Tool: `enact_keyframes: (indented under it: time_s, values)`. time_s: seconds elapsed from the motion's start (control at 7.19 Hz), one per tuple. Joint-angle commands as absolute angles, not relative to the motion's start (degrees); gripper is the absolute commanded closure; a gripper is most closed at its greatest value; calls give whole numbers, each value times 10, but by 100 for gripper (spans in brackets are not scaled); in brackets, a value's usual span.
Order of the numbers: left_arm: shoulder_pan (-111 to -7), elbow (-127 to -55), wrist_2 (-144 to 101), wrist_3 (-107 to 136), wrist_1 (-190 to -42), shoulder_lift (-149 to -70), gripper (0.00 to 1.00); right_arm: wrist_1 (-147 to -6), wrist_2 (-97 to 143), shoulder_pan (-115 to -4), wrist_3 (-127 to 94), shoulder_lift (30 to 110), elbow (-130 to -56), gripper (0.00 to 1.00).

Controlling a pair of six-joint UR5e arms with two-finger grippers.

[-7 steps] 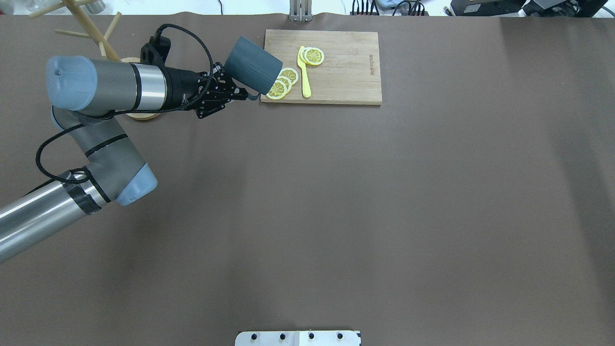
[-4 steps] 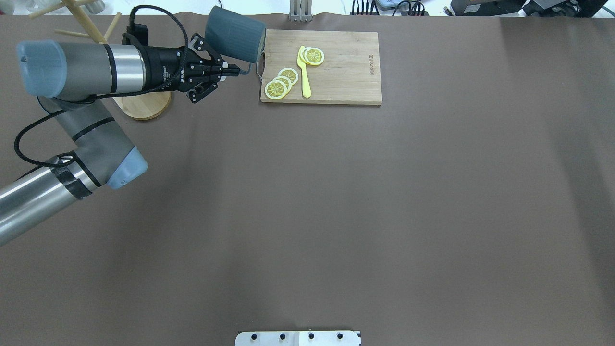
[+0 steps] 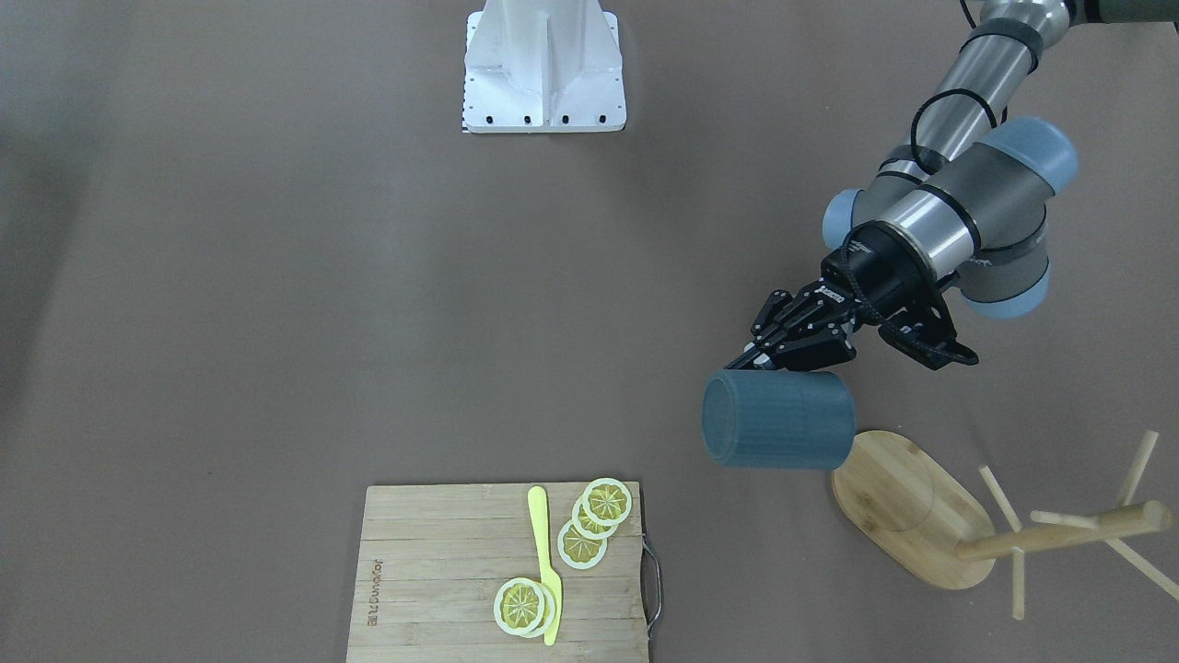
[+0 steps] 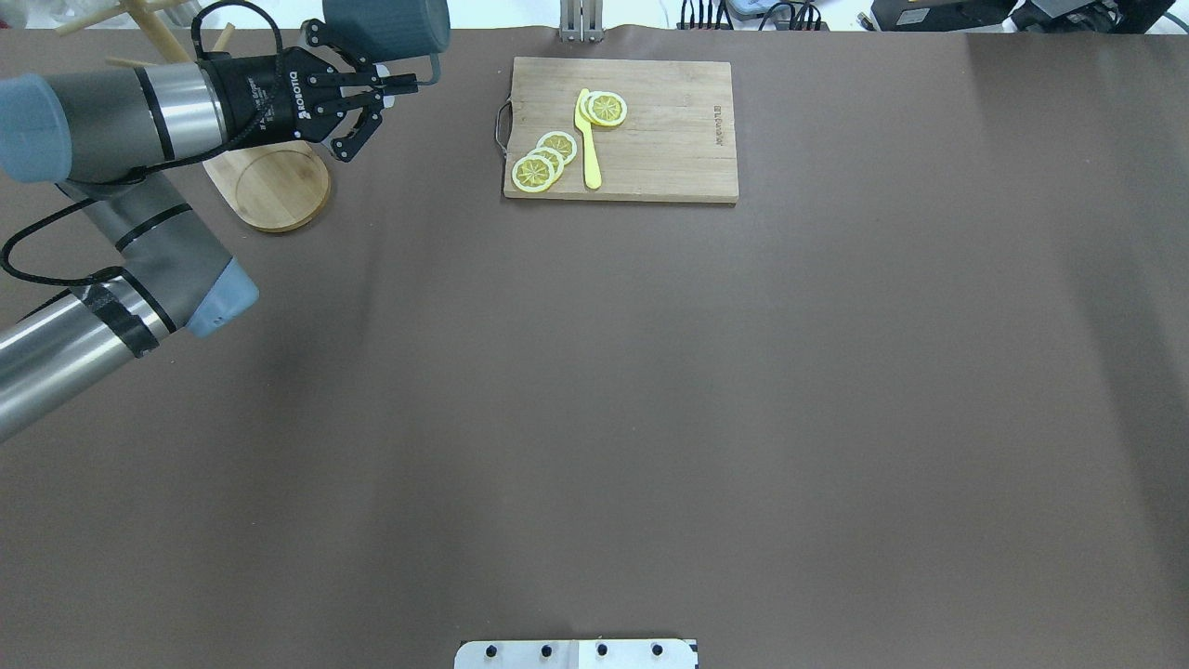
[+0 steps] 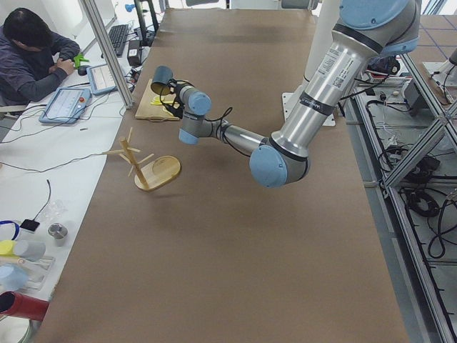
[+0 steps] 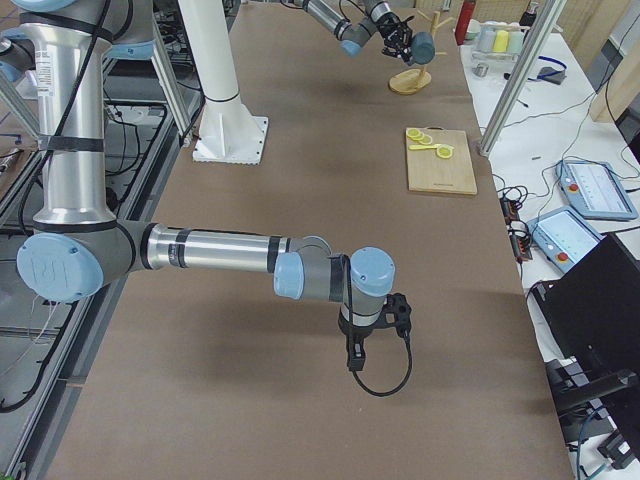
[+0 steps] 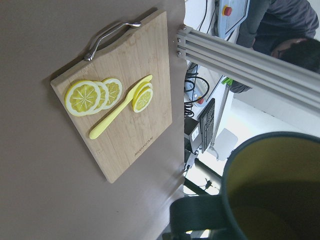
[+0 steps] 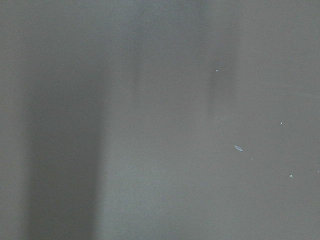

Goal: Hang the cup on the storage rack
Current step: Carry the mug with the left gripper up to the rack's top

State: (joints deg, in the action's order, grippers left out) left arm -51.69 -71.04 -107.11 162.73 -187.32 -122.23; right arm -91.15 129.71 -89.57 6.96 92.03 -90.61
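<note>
Left gripper (image 4: 409, 85) pinched closed, raised

Table (image 4: 650, 418) w/ cutting board (image 4: 669, 158) & storage rack (image 4: 274, 190).

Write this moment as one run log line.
left jaws: shut on cup handle | cup: lifted, on its side, near storage rack | hung: not yet

The cup (image 3: 778, 419), dark teal-blue, hung in the air above the desk (image 3: 368, 276), tipped on its side, its handle pinched in the left tool (image 3: 751, 359). The wrist view showed its yellow inside. The storage rack (image 3: 907, 506), pale bamboo with an oval base, one central post and thin pegs, stood upright on the desk near the cup, not touching it.
</note>
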Motion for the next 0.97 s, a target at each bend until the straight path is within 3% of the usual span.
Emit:
enact_keyframes:
  time_s: [0.0,0.83]
  values:
    - [-528,-666,-1001,1748,-1926,-1226,100,-911,1295,-896,69,920,-906,0]
    - [-565,-517,-997,1783,-2074,-1226,100,-910,1293,-896,69,918,-910,0]
